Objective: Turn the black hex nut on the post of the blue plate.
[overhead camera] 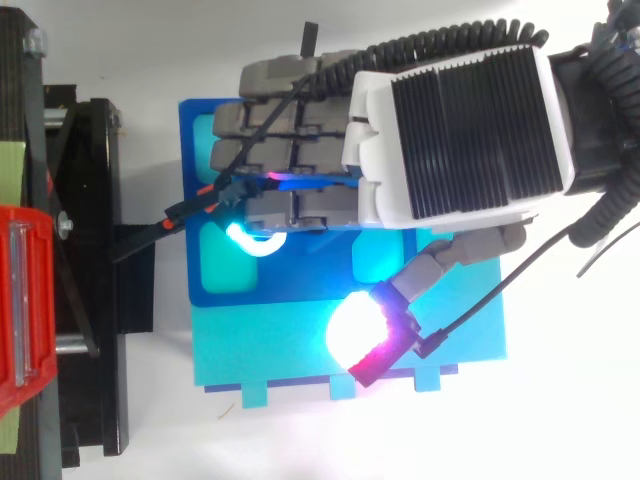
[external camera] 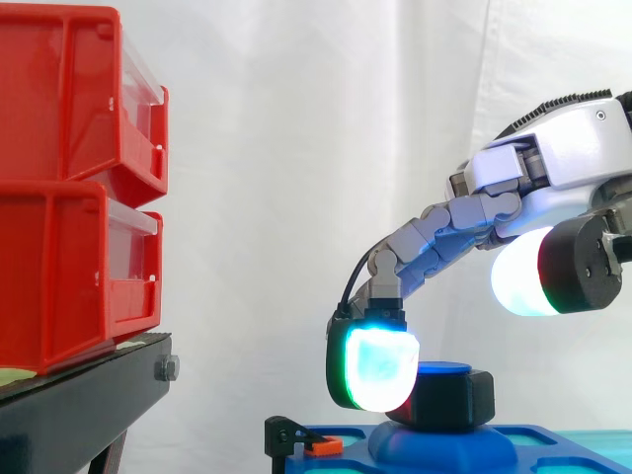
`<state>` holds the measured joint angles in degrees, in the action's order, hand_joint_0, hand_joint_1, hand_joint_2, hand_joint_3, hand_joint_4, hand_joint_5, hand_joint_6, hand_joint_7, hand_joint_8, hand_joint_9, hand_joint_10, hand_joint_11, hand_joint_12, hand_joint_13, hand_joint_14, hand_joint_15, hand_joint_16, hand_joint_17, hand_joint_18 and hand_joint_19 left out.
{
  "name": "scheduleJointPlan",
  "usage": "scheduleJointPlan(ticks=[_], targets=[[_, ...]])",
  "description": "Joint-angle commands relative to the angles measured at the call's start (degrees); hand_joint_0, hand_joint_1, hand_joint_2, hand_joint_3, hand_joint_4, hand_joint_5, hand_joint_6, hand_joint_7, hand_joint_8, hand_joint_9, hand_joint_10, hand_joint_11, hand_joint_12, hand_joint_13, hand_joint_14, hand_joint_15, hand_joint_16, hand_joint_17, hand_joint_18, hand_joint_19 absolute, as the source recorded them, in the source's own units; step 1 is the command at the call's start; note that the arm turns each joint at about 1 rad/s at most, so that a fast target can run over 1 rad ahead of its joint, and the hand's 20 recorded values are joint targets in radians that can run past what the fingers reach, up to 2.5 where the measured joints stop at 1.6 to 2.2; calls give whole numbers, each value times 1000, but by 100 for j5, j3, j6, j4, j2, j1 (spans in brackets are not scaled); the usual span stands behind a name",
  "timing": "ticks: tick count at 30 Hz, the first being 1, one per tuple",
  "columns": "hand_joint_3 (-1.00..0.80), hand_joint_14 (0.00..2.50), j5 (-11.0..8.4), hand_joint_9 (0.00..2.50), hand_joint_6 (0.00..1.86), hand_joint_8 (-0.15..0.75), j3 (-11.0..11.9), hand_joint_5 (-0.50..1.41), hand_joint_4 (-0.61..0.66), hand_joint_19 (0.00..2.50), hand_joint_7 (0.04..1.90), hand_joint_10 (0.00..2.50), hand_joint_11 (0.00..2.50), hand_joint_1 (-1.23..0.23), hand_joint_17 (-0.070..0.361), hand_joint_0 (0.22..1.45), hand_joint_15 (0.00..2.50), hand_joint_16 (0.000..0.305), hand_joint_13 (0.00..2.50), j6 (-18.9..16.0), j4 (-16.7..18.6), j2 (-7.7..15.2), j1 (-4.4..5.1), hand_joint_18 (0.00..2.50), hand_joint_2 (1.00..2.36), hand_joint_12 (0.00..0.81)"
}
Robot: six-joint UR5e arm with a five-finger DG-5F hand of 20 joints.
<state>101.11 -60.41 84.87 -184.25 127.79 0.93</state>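
Fingers (external camera: 380, 367) against black hex nut (external camera: 449, 398)

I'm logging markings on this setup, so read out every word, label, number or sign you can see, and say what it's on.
None can be read.
The red bins, the black stand, the blue plate, the black hex nut and the hand show no legible word, number or sign.
The pale green strip beneath the bins shows no print I can make out.
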Motion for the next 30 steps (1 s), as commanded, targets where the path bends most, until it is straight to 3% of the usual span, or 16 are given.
scheduleJointPlan(ticks=[1, 13, 30], targets=[[-500, 2, 5, 408, 503, 309, 3, -173, 255, 213, 939, 0, 0, -285, 117, 482, 60, 52, 366, 3, -5, 0, -14, 252, 1000, 414], [-500, 2, 31, 412, 503, 308, 56, -175, 254, 212, 946, 0, 0, -288, 117, 483, 63, 52, 368, 65, 3, 0, -41, 255, 1000, 414], [-500, 0, 190, 412, 503, 307, 47, -176, 253, 212, 945, 0, 0, -292, 117, 484, 65, 52, 373, 126, 3, 0, -181, 259, 1000, 415]])
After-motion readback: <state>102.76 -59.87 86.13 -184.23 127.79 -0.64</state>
